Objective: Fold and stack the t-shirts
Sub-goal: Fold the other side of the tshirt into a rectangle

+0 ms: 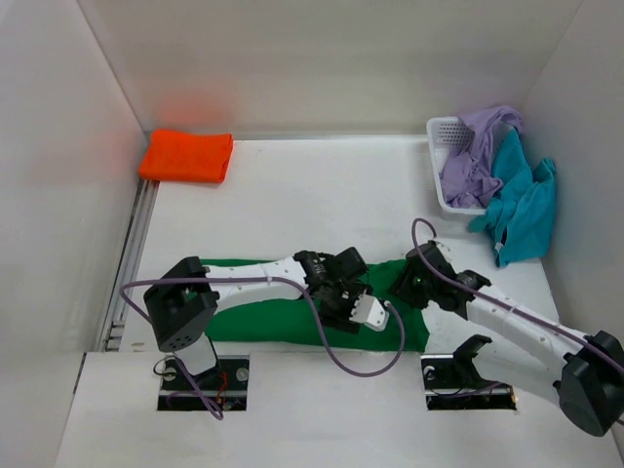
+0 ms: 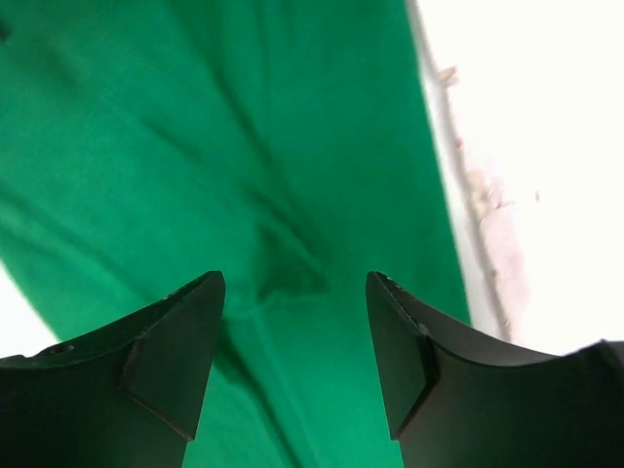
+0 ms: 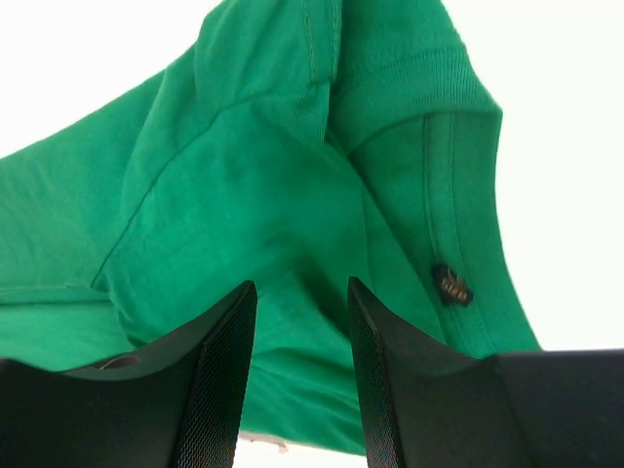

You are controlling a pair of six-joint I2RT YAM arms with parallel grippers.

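A dark green t-shirt (image 1: pixel 258 317) lies spread along the near edge of the table, also filling the left wrist view (image 2: pixel 244 146) and the right wrist view (image 3: pixel 253 185). My left gripper (image 1: pixel 338 295) (image 2: pixel 295 292) hovers open over its middle, nothing between the fingers. My right gripper (image 1: pixel 409 283) (image 3: pixel 302 292) stands open over the shirt's right end, beside the collar and its small dark label (image 3: pixel 451 284). An orange t-shirt (image 1: pixel 187 156) lies folded at the far left. A lavender t-shirt (image 1: pixel 476 151) and a teal t-shirt (image 1: pixel 522 205) hang out of the basket.
The white mesh basket (image 1: pixel 441 132) stands at the far right against the wall. White walls close in the table on three sides. A metal rail (image 1: pixel 132 258) runs along the left edge. Purple cables loop from both arms over the green shirt.
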